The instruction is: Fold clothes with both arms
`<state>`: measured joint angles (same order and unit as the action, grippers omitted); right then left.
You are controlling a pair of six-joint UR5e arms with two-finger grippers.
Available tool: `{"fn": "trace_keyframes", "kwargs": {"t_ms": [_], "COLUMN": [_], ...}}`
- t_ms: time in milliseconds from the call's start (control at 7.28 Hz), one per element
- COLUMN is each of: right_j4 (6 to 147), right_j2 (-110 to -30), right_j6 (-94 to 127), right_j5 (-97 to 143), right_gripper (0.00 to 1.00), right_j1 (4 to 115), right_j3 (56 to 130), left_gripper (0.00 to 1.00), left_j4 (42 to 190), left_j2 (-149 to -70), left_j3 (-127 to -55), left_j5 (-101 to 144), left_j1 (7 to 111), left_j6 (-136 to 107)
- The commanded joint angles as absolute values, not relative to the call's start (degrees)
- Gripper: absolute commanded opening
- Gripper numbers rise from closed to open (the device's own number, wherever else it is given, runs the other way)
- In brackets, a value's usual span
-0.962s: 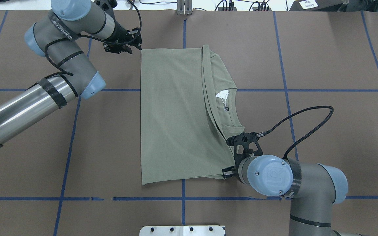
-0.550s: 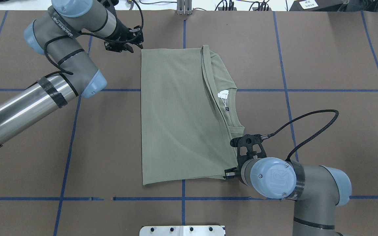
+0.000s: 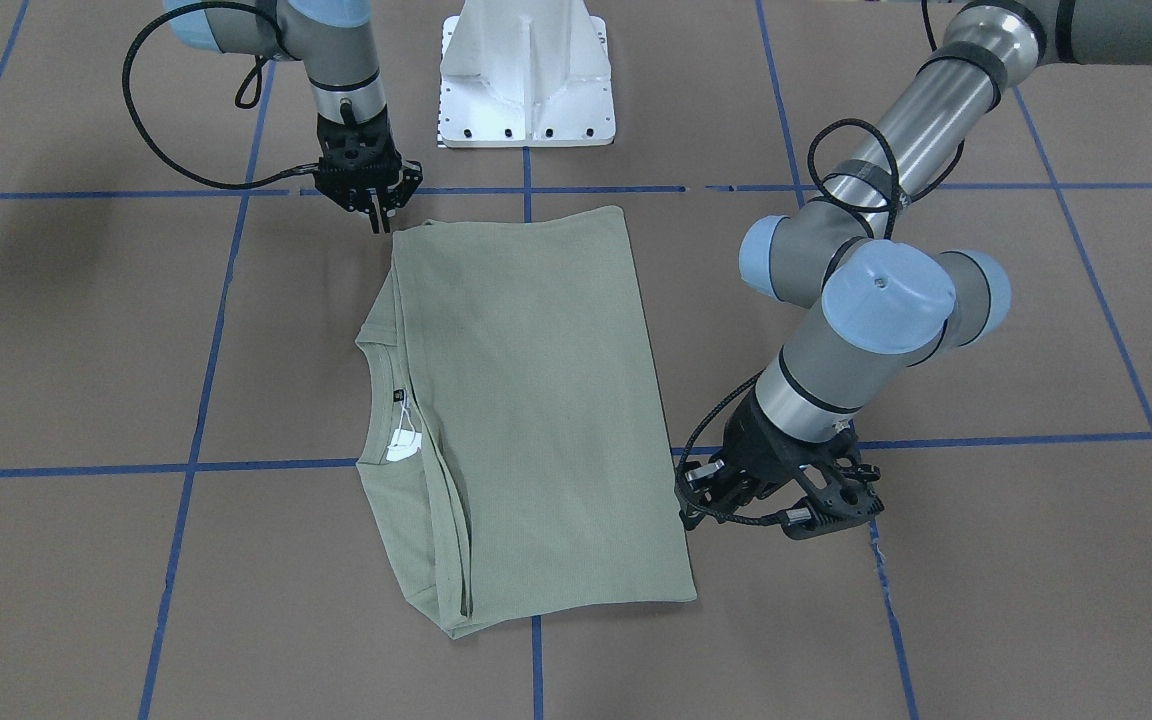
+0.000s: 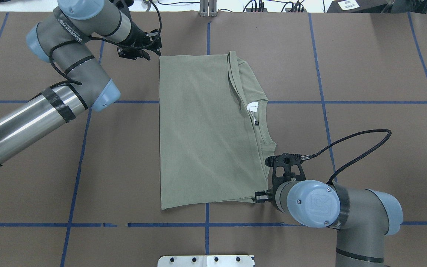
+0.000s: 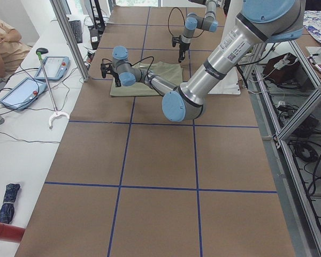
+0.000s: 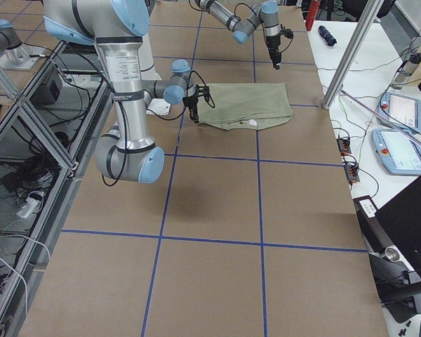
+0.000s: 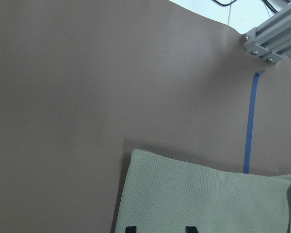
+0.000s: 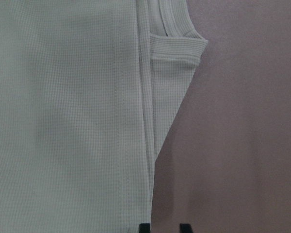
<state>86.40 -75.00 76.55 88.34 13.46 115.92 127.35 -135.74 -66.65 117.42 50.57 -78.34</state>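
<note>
Robotics lab: blue-taped grid table (image 4: 365, 55), alu framing (image 5: 70, 37), teach pendants (image 5: 56, 67), cable clutter (image 6: 28, 168).

The right gripper (image 3: 373, 212) is still at the near right corner of the shirt (image 4: 198, 129), shifted only slightly toward the table's right end with its wrist, and its black cable (image 4: 389, 133) loops out that way. The shirt's folded-over top layer still stands slightly raised along the neck side, and the white tag (image 4: 252, 106) still shows. The left gripper (image 4: 153, 55) has stayed by the shirt's far left corner.
</note>
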Motion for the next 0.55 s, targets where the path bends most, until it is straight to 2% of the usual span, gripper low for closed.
{"fn": "trace_keyframes", "kwargs": {"t_ms": [0,275,412], "right_j4": [86.40,86.57,86.83], "right_j2": [-74.71,-71.92,-67.37], "right_j6": [77.96,76.83,76.21], "right_j5": [88.33,88.07,88.07], "right_gripper": [0.40,0.41,0.53], "right_j1": [13.53,17.54,20.71], "right_j3": [116.89,114.54,110.26], "left_gripper": [0.45,0.45,0.45], "left_j4": [127.35,127.35,127.35], "left_j2": [-135.70,-135.70,-135.36], "left_j3": [-66.62,-66.71,-69.41], "left_j5": [117.42,117.42,118.55], "left_j1": [50.62,50.62,51.67], "left_j6": [-78.31,-78.31,-78.31]}}
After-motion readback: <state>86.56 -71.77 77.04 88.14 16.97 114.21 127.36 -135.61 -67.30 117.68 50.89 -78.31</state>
